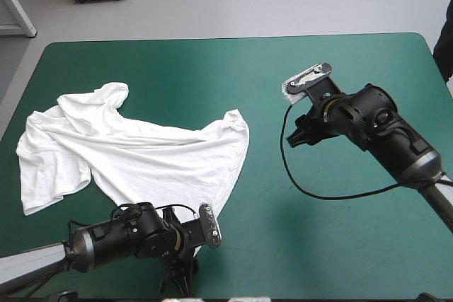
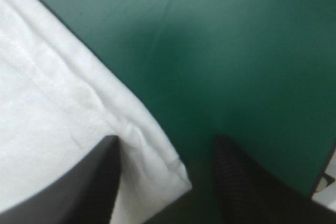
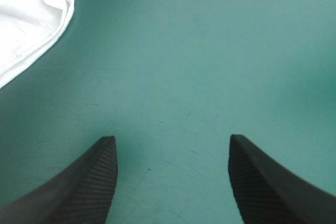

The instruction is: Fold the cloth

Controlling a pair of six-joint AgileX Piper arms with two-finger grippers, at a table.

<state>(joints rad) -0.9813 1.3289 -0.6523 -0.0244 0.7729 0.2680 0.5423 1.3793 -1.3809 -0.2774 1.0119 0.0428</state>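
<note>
at the worktop's (image 1: pixel 318 245) near edge, left jaws stand apart astride the t-shirt's (image 1: pixel 134 150) corner, right jaws apart too; grasping it likely comes next.

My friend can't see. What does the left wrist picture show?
A corner of the white T-shirt lies flat between the open black fingers of the left gripper. The rest is bare teal-green cover.
</note>
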